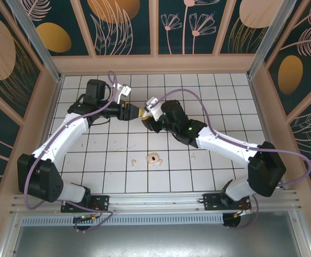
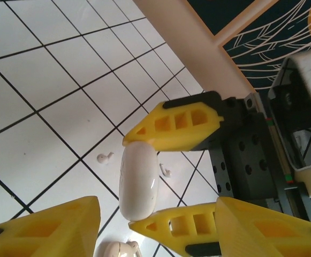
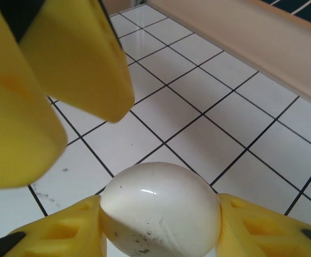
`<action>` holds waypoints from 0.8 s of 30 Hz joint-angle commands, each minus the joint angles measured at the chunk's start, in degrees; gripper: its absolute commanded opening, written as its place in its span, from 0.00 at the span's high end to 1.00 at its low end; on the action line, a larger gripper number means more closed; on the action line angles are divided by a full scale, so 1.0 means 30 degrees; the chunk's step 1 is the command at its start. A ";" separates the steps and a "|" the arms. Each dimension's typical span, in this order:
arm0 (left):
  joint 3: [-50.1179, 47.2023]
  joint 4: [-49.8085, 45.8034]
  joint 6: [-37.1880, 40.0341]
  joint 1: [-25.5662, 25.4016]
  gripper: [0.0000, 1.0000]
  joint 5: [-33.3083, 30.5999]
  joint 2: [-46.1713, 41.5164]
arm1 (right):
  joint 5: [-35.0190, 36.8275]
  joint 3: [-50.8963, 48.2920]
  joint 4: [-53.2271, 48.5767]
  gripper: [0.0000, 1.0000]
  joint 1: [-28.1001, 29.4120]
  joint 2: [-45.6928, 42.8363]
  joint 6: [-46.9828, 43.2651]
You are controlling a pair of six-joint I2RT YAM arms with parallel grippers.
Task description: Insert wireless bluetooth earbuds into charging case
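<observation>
My right gripper [image 1: 146, 117] [image 3: 159, 214] is shut on a smooth white oval charging case [image 1: 143, 113] [image 3: 160, 211] and holds it, closed, above the tiled floor at mid-table. My left gripper [image 1: 138, 112] [image 2: 158, 202] faces it from the left with its jaws open. Its big yellow fingers [image 2: 48, 230] stand apart on either side of the case [image 2: 139, 182] without touching it. Two tiny pale earbuds [image 1: 134, 160] [image 1: 194, 156] lie on the tiles nearer the arm bases. The left wrist view shows them [image 2: 106, 157] [image 2: 166, 171] beyond the case.
A pale pink rounded object [image 1: 154, 158] [image 2: 118, 249] lies on the tiles between the two earbuds; I cannot tell what it is. Wooden walls [image 1: 155, 63] enclose the white tiled floor [image 1: 118, 176] on three sides.
</observation>
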 commanded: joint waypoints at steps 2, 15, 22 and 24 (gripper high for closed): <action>0.0334 -0.0869 0.0679 -0.0103 0.45 0.0422 -0.0032 | 0.0532 0.0599 0.1485 0.54 0.0424 -0.0301 -0.0748; 0.0139 -0.1403 0.1745 -0.0277 0.55 0.0174 0.0219 | 0.0807 0.0769 0.2306 0.54 0.1201 -0.0238 -0.1216; 0.0101 -0.1404 0.1974 -0.0302 0.69 0.0021 0.0454 | 0.0971 0.0623 0.2735 0.54 0.1533 -0.0215 -0.1322; 0.0049 -0.1404 0.2092 -0.0281 0.73 0.0087 0.0451 | 0.1141 0.0599 0.2820 0.55 0.1598 -0.0192 -0.1369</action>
